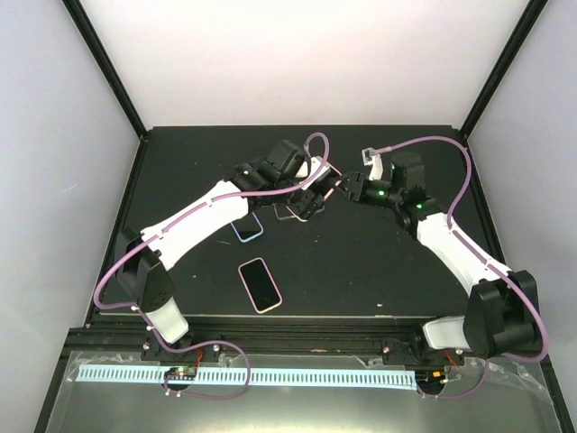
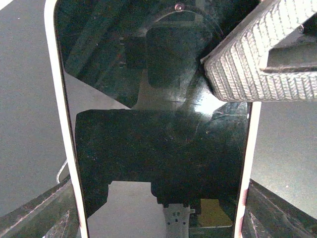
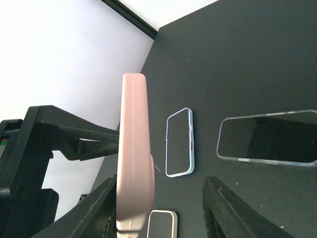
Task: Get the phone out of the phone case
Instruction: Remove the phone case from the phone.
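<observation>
Meeting over the far half of the table [image 1: 379, 271], the two arms come together at one phone [image 2: 158, 139], which is held up off the surface. The phone sits inside its pink case [image 3: 132, 148]: in the left wrist view the dark screen fills the frame, with the case's pale rim running down both long sides.

The left gripper [image 2: 158, 213] pinches the case across its width. One finger [image 2: 34, 213] presses the left edge and the other presses the right edge, at the near end of the screen.

The right gripper [image 3: 161, 193] is spread wide. In its own view the case stands edge-on and upright against its left-hand finger [image 3: 101, 208], and the other finger is well apart from the case. From the left wrist, one ribbed pad [image 2: 242, 69] of that gripper lies on the phone's upper right corner, covering the rim there. Whether it is pushing the case or only resting on it I cannot tell.

Three more things lie flat on the table below the grippers:
- A blue case [image 3: 179, 143] lies nearest the wall; it holds a phone.
- A grey-rimmed phone [image 3: 267, 136] lies beside the blue case, screen up and turned crosswise to it.
- A tan-rimmed phone [image 3: 161, 224] shows only its top end at the lower edge of the right wrist view, between the spread fingers.

None of the three touches another.
</observation>
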`<state>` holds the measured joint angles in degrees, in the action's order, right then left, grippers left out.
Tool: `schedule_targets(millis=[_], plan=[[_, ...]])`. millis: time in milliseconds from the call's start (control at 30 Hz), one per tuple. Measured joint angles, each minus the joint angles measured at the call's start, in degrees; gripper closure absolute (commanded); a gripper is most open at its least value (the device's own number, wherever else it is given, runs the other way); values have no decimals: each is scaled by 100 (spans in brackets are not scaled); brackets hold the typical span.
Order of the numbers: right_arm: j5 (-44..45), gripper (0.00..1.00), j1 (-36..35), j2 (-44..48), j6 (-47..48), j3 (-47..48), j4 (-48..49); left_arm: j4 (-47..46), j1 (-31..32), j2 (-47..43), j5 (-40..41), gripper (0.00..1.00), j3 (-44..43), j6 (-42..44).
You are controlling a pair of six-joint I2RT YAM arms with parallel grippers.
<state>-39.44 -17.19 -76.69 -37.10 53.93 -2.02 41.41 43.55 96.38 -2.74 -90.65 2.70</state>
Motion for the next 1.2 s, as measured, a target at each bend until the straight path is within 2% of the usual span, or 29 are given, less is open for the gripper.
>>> schedule_targets(millis=[267,333,400,467,500,533,633,800,967,1200], plan=[[-184,87,-59,-181,-173,177,107,11,-9,0,81,64,0,-26],[-256,94,-70,-184,-240,219,103,11,-9,0,103,50,0,-26],[-275,99,-87,-175,-232,278,81,7,-11,0,103,28,0,-24],[-284,99,-83,-168,-175,315,20,-7,-11,-2,76,10,0,-22],[-282,99,-83,-157,-149,323,-31,-4,-22,-2,44,3,0,-17],[-286,99,-81,-144,-114,330,-72,2,-39,-4,-9,1,0,-13],[-260,99,-70,-83,168,354,-286,31,-144,-114,-343,1,2,81],[-385,99,-44,144,750,450,-713,118,-551,-699,-1521,1,52,251],[-925,99,-39,608,1314,621,-922,28,-920,-1537,-2634,1,367,304],[-1921,99,-39,970,2035,1012,-1349,-295,-944,-2516,-3397,1,1178,278]])
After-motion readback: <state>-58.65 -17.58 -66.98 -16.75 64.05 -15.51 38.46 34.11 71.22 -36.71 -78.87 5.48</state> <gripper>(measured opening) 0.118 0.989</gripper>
